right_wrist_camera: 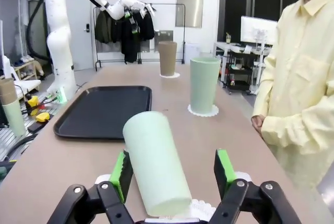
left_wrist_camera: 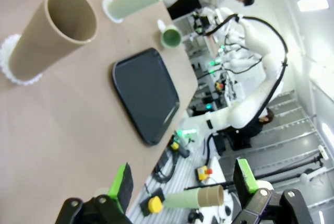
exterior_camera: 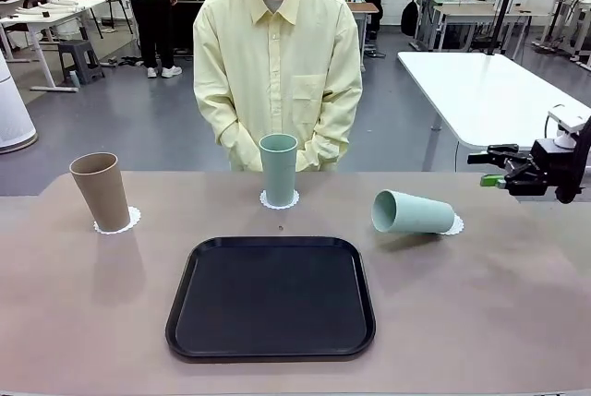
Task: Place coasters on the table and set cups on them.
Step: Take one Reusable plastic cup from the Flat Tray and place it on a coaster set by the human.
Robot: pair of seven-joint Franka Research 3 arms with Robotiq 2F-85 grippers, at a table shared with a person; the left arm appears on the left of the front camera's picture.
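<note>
From the front, I am holding my right gripper (exterior_camera: 492, 167) open beside the table's (exterior_camera: 83, 322) right edge, near the fallen green cup (exterior_camera: 413, 212) lying across its coaster (exterior_camera: 452, 225). Through my left wrist, my left gripper (left_wrist_camera: 182, 185) is hanging open, well apart from the tan cup (left_wrist_camera: 49, 32). Through my right wrist, that cup (right_wrist_camera: 156, 169) is lying ahead of my pads (right_wrist_camera: 121, 174); it looks light, stiff and smooth, so I am planning to grip mid-body.
</note>
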